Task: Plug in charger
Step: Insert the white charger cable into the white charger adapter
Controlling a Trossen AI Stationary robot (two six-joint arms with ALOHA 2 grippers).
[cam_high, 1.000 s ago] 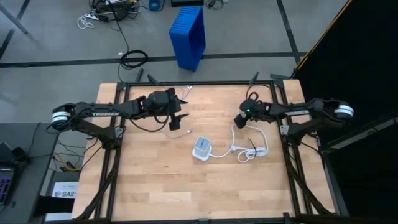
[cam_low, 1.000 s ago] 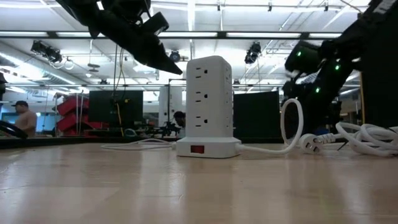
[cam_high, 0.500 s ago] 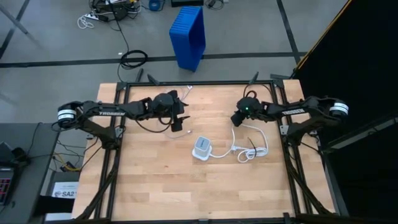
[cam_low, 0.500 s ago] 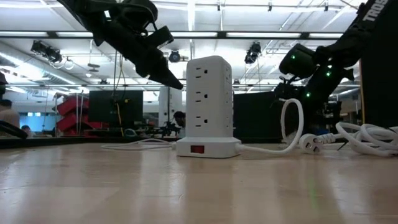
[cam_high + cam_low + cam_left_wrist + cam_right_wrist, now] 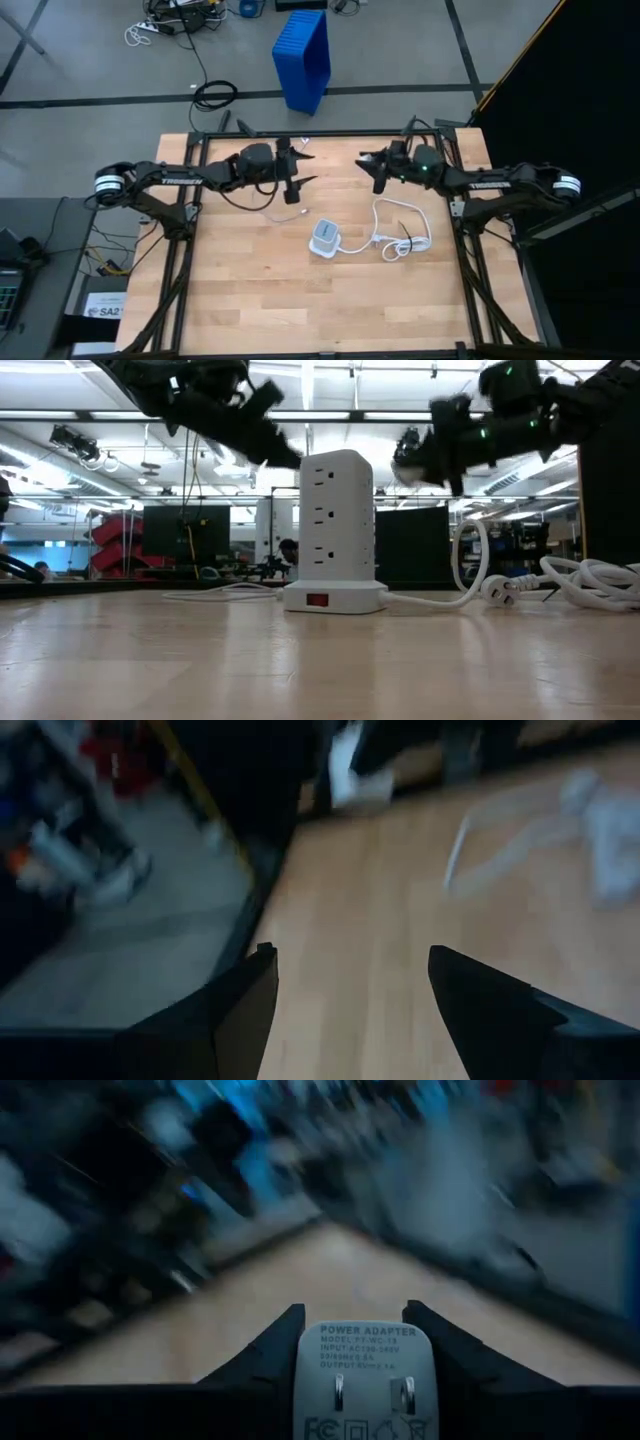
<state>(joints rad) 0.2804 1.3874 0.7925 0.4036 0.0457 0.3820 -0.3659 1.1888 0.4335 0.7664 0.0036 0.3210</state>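
From above, the right gripper point(image 5: 372, 166) hung over the worktop's point(image 5: 250, 290) far edge, facing the spread, empty left gripper point(image 5: 297, 172); the power tower point(image 5: 325, 237) stood nearer the camera between them. Level across, the tower point(image 5: 336, 530) separated both grippers. The right wrist view showed the charger point(image 5: 364, 1380) pinched between the fingers point(image 5: 262, 1358), prongs outward.

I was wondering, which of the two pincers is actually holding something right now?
The right pincer: a white power adapter sits clamped between its fingers, prongs facing outward. The left pincer is open with only bare table showing between its fingers.
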